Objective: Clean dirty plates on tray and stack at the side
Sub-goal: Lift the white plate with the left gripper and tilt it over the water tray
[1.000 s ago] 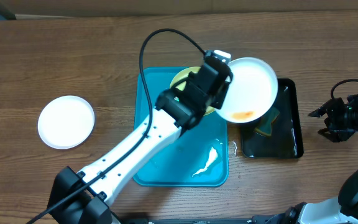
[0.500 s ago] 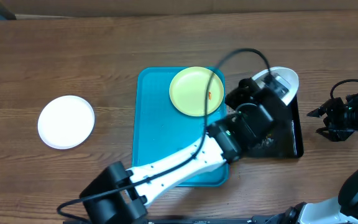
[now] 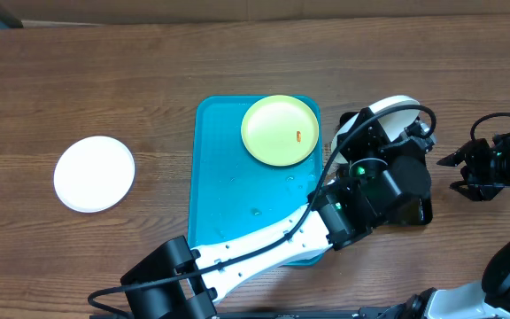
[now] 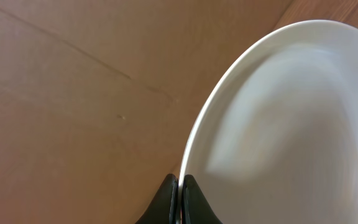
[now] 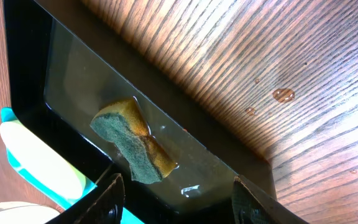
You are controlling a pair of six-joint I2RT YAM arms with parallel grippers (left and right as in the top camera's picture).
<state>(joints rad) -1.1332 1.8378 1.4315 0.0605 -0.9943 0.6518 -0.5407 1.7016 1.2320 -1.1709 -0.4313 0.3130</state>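
Viewed from overhead, a lone white plate (image 3: 94, 174) is laid flat on the bench (image 3: 78, 80), well apart from the tray (image 3: 228, 204), at its 9 o'clock. The green plate (image 3: 280, 130) is set flat inside the tray at the 1 o'clock corner. An orange smear (image 3: 299, 136) is seen near that plate's 3 o'clock rim. Water drops (image 3: 256, 212) are scattered on the tray floor.

The left arm (image 3: 264, 244) is stretched across the tray's 5 o'clock corner toward the black tray (image 3: 421, 211), which is placed just beside the tray at 3 o'clock. The left hand (image 4: 179, 190) is clenched on the rim of the held white plate (image 4: 278, 118), fingertips pinched together on its edge. Overhead, that plate is seen tilted up on edge above the black tray's 12 o'clock end.

A sponge (image 5: 132, 149) is seen lying in the wet black tray. The right hand (image 3: 467, 173) is released, fingers part open, at 3 o'clock of the black tray. Droplets (image 5: 283, 94) are noted on the bench.
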